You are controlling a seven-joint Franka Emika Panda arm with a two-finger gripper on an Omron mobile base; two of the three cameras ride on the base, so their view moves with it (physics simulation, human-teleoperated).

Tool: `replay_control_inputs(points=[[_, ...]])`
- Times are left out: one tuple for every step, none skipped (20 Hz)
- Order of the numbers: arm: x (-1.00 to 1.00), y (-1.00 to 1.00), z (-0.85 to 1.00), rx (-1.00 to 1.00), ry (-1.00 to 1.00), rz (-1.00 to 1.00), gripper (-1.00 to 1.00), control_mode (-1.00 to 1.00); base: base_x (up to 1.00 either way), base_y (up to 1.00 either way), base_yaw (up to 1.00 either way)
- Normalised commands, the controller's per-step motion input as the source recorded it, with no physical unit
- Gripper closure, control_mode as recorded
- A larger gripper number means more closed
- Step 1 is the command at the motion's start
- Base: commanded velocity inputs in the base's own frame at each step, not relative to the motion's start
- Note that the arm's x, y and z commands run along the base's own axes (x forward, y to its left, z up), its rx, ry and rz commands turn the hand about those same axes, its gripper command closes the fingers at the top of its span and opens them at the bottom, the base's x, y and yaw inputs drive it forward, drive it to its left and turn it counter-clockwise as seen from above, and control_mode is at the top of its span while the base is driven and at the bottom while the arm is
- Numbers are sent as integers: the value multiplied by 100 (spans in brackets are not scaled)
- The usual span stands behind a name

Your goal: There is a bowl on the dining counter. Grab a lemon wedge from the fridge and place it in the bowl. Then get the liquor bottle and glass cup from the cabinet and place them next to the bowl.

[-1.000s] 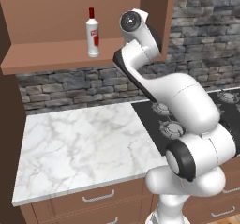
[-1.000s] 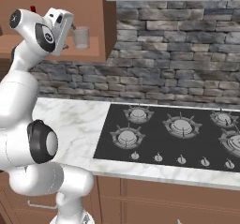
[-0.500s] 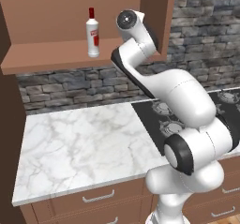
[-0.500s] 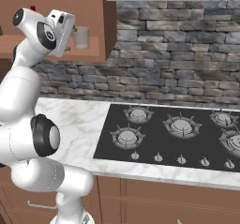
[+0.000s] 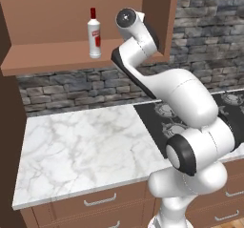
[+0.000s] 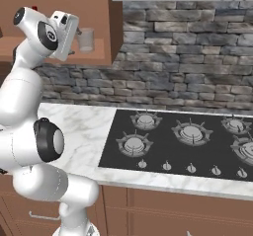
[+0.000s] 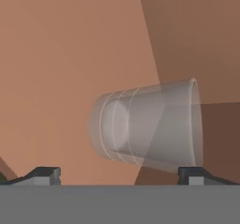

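On cabinet (image 6: pixel 99 13) shelf, glass cup (image 7: pixel 150 124) just ahead of hand (image 7: pixel 119 174), jaws spread wide, holding nothing

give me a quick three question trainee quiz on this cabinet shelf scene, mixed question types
1. True or false: the end effector is closed on the liquor bottle.
2. Multiple choice: which item does the hand view show straight ahead of the fingertips? A) glass cup B) liquor bottle C) stove
3. Short answer: what does the glass cup stand on in the right base view?

Key
1. False: the end effector is open and holds nothing; the bottle stands apart on the cabinet shelf.
2. A
3. The cabinet shelf, near its right wall.
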Motion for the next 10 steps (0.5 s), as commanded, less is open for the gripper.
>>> replay_control_inputs(points=[[5, 0, 0, -4, 0, 0, -100, -100, 0, 0, 0], [2, 0, 0, -4, 0, 0, -100, -100, 0, 0, 0], [0, 0, 0, -3, 0, 0, -100, -100, 0, 0, 0], [0, 1, 0, -3, 0, 0, -100, -100, 0, 0, 0], [0, 0, 0, -3, 0, 0, -100, -100, 0, 0, 0], [0, 3, 0, -4, -4, 0, -100, -100, 0, 0, 0], [0, 3, 0, -3, -4, 0, -100, -100, 0, 0, 0], [0, 5, 0, -3, -4, 0, -100, -100, 0, 0, 0], [0, 7, 0, -4, -2, 0, -100, -100, 0, 0, 0], [1, 6, 0, -4, -2, 0, -100, -100, 0, 0, 0]])
